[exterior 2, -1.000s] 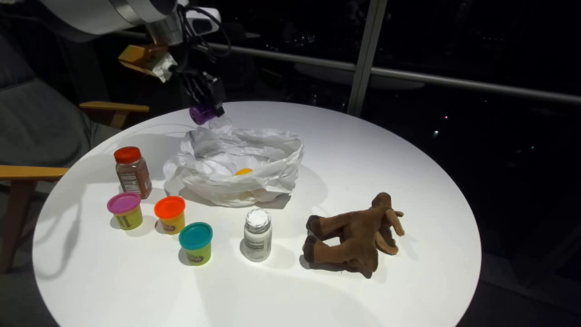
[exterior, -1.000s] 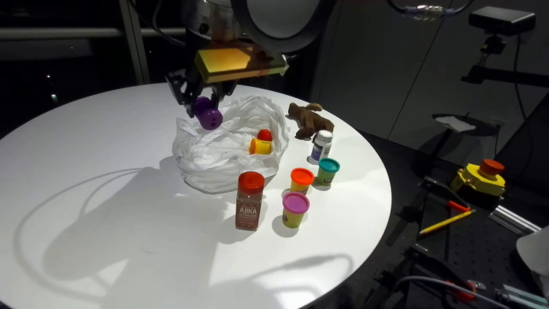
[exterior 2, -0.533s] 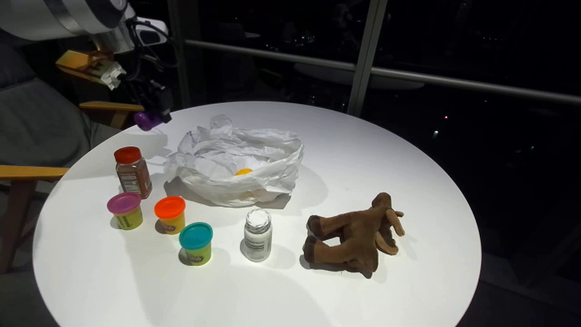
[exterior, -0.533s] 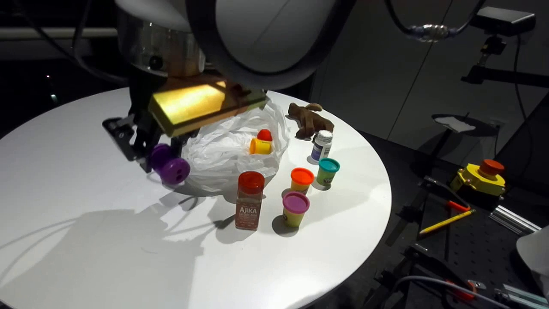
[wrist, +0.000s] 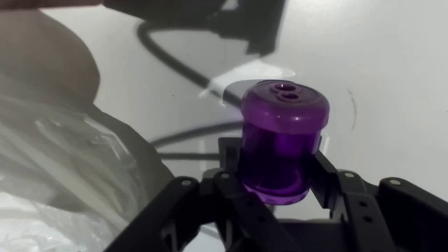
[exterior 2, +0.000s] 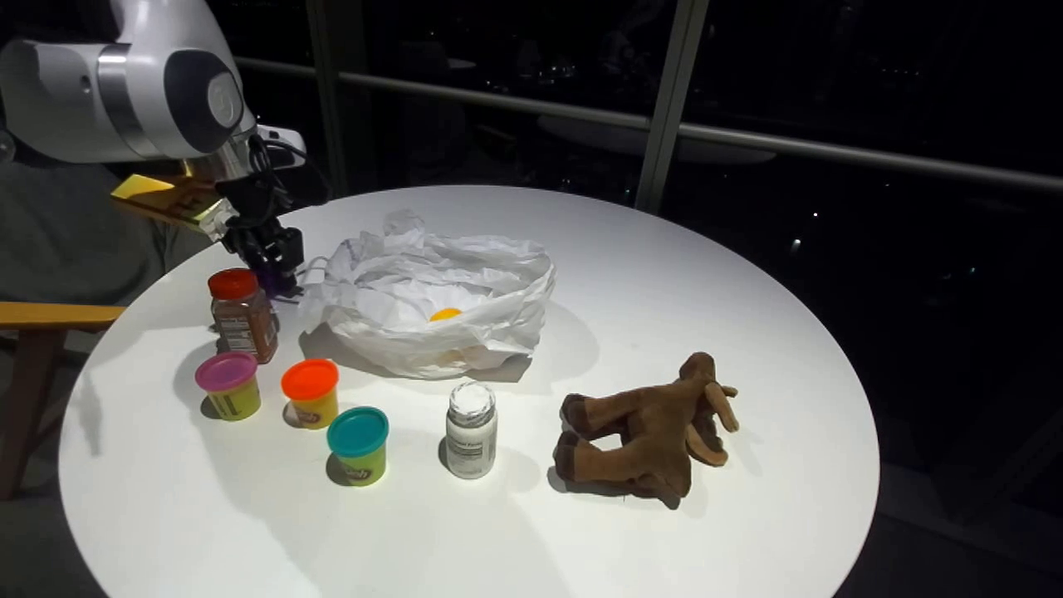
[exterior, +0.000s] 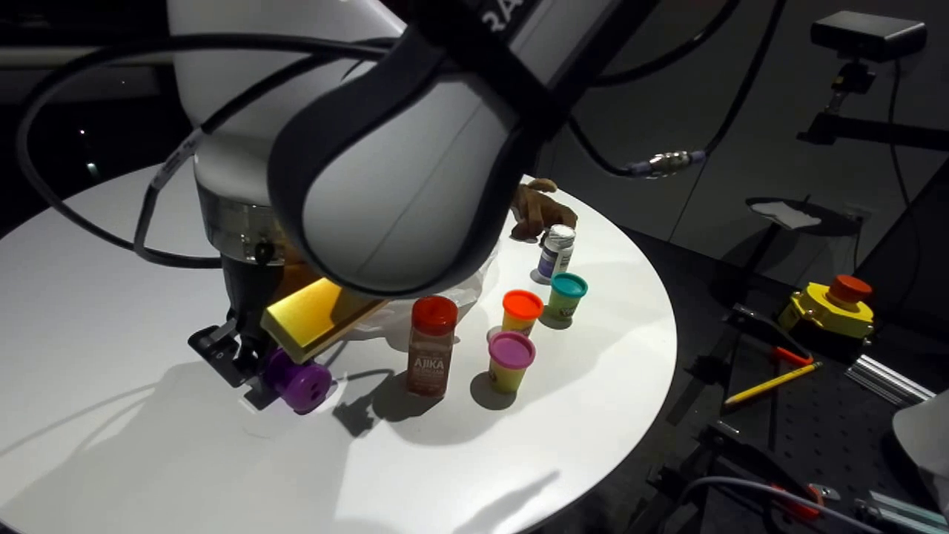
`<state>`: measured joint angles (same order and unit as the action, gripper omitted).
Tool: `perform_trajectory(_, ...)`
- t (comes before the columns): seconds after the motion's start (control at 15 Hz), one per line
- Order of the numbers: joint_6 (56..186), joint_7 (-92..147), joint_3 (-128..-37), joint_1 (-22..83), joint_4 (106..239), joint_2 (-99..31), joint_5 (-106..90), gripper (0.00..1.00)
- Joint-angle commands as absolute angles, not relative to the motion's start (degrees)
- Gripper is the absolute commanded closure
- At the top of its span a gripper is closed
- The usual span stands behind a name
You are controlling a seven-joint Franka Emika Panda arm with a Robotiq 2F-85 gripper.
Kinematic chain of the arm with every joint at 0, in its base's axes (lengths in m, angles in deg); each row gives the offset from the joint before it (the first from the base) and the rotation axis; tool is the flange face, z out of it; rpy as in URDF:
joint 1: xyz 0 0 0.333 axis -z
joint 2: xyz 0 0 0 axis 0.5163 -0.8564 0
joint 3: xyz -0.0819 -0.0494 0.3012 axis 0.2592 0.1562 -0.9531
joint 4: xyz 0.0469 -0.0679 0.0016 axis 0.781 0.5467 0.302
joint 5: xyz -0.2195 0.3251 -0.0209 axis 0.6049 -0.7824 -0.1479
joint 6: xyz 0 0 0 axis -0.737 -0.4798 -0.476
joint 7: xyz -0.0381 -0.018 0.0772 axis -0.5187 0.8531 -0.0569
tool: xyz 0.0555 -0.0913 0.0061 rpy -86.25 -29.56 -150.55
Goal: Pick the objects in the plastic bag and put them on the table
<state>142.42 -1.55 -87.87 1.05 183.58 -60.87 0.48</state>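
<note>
"Dark window panes [exterior 2: 830,100] back the round white bench [exterior: 608,371]. What comes first from the left in an exterior view?"

"The pincer [wrist: 276,162], jaws closed on a purple piece [wrist: 284,140] held roughly on its side, down close to the bench. Whether the piece touches it, I can't tell."

"So the placing step is in hand?"

"I'd say so. Next along is the plastic bag [exterior 2: 407,345], mostly hidden there by the robot arm [exterior: 393,193]; in an exterior view an orange-yellow thing [exterior 2: 446,314] shows inside it."

"Not the last trip, then. And further right?"

"The red-lidded jar [exterior: 430,352], the magenta-lidded cup [exterior: 510,363], the orange-lidded cup [exterior: 522,310], the brown plush toy [exterior: 535,211], the white bottle [exterior: 554,256] and the teal-lidded cup [exterior: 566,300], all on the bench outside the bag."

"What does the next move call for?"

"Ease down until the purple piece rests, then spread the jaws and lift straight up. It looks likely to roll, so I'd want it settled before letting go, and kept clear of the nearby jar. After that, back to the bag for the orange-yellow thing."
</note>
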Motion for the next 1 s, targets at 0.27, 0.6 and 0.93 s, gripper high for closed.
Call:
perform_trajectory(0.27, 141.8, 2.7, -85.7, 1.3, 183.9, -56.8, -1.3, 0.01)
perform_trajectory(0.6, 141.4, -0.1, -80.8, 0.8, 188.4, -50.4, 0.4, 0.0)
perform_trajectory(0.93, 136.6, 8.5, -81.0, 5.8, 193.2, -45.2, 3.0, 0.0)
